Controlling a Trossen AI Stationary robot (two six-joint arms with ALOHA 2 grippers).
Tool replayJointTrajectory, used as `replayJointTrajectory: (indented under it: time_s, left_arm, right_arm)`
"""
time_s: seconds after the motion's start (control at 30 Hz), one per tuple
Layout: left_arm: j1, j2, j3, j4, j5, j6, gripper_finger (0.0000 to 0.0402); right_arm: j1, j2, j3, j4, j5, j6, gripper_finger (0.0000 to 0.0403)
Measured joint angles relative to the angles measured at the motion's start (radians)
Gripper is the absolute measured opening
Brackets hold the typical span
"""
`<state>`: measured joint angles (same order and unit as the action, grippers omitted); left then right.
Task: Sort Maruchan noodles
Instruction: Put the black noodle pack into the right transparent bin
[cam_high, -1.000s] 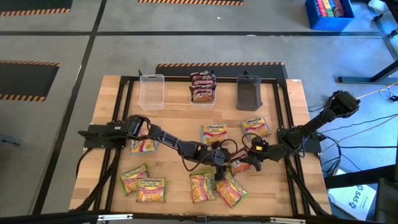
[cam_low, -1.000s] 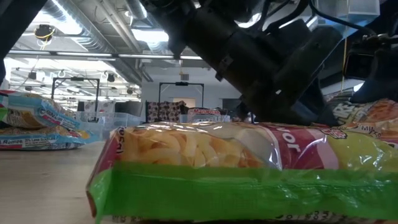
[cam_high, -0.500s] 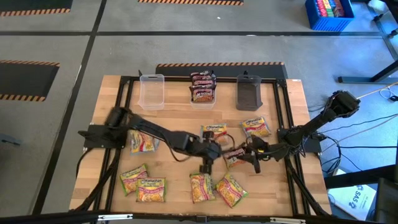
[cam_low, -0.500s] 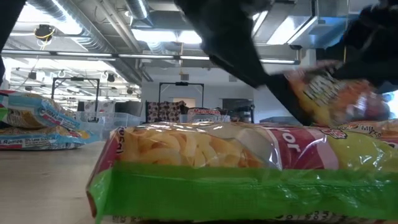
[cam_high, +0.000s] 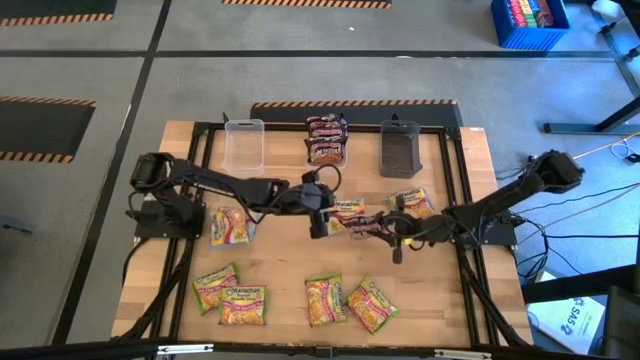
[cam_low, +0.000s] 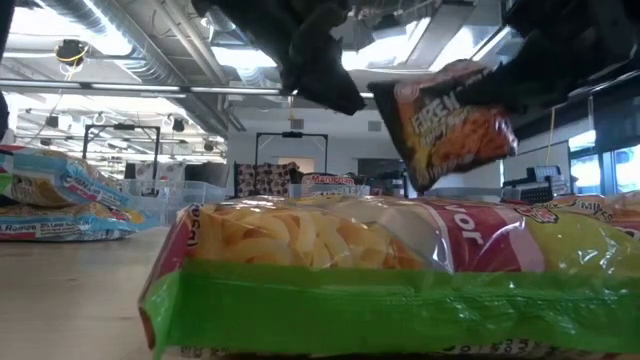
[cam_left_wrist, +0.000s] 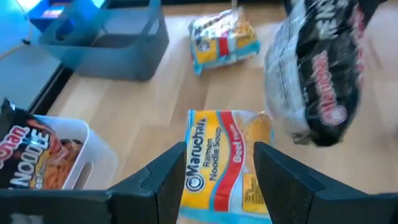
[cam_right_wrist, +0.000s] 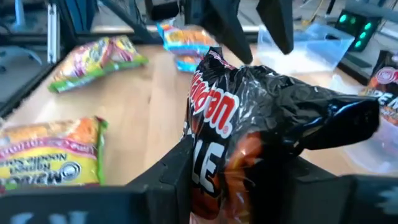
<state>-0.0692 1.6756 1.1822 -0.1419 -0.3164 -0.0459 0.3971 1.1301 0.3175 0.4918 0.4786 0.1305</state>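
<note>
1. The table (cam_high: 180, 160) is carrying a row of three tubs along its far edge, with noodle packets scattered over the rest of it.
2. The left arm is reaching across the middle of the table, its left gripper (cam_high: 318, 214) hovering over a yellow-orange packet (cam_left_wrist: 225, 163); its fingers (cam_left_wrist: 163, 180) are standing apart with nothing between them.
3. The right arm is stretching in from the right side, its right gripper (cam_high: 385, 226) holding a dark maroon packet (cam_right_wrist: 249, 137) lifted off the table, just beside the left gripper. Its fingers are pressing on the packet from both sides.
4. The dark grey tub (cam_high: 401, 150) is sitting at the right end of the row; what is in it cannot be told.
5. The clear tub (cam_high: 244, 146) at the left end is showing nothing inside.
6. The middle tub (cam_high: 326, 158) is holding a stack of dark maroon packets (cam_high: 326, 137).
7. Two yellow-green packets (cam_high: 343, 303) are lying near the front edge, two more (cam_high: 230, 296) toward the front left.
8. Another yellow-orange packet (cam_high: 411, 203) is lying near the grey tub, and two are lying by the left arm's base.
</note>
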Motion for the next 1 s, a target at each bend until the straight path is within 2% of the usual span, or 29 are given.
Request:
replayJointTrajectory:
  time_s: [0.13,0.3,0.5,0.8,1.0]
  left_arm:
    - [0.0,0.001,0.047,0.004,0.087,-0.003,0.0199]
    - [0.003,0.001,0.083,0.039,0.183,-0.006,0.0241]
    - [0.032,0.049,0.084,0.126,0.237,-0.038,0.028]
    - [0.078,0.133,0.083,0.229,0.379,-0.11,0.0284]
    - [0.096,0.137,0.083,0.228,0.387,-0.077,0.0273]
  right_arm:
    - [-0.053,0.0,0.0,-0.046,-0.009,0.003,0.0123]
    - [-0.108,0.0,0.0,-0.022,-0.052,-0.004,0.0123]
    - [-0.119,0.001,0.0,0.043,-0.08,-0.058,0.0123]
    - [-0.118,0.001,0.0,0.08,-0.076,-0.097,0.0124]
    - [-0.119,0.002,-0.001,0.103,-0.069,-0.112,0.0124]
